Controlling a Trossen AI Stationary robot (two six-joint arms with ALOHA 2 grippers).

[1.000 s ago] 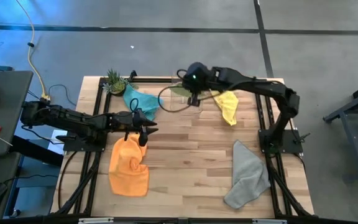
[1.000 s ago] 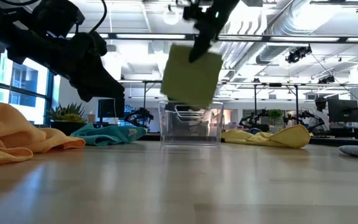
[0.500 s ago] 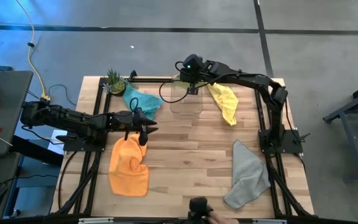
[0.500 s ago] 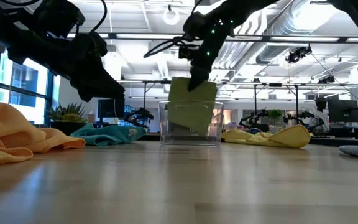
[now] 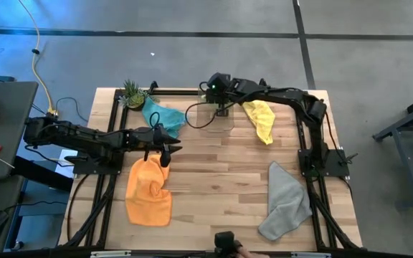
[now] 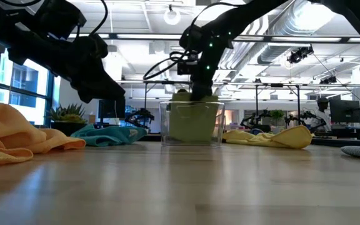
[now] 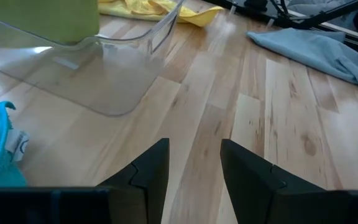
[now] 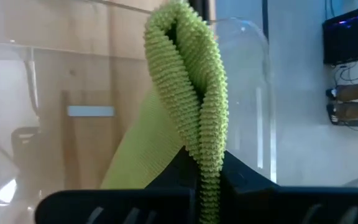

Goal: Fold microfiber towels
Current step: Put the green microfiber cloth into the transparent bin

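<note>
Right gripper [image 8: 204, 163] over clear bin [image 6: 191, 123], jaws pinching folded lime green towel [image 8: 188, 93]. Left gripper [image 7: 194, 165] spread, idle. Risk: fold springing open on release.

Lime-green ribbed towel [image 8: 191, 112]; orange towel [image 5: 148, 191]; teal towel [image 5: 162, 115]; yellow towel [image 5: 261, 118]; grey towel [image 5: 285, 202]; pale striped wooden counter [image 5: 214, 179].

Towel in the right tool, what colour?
Lime green towel, pinched in the right tool; clearest in the right wrist view.
</note>
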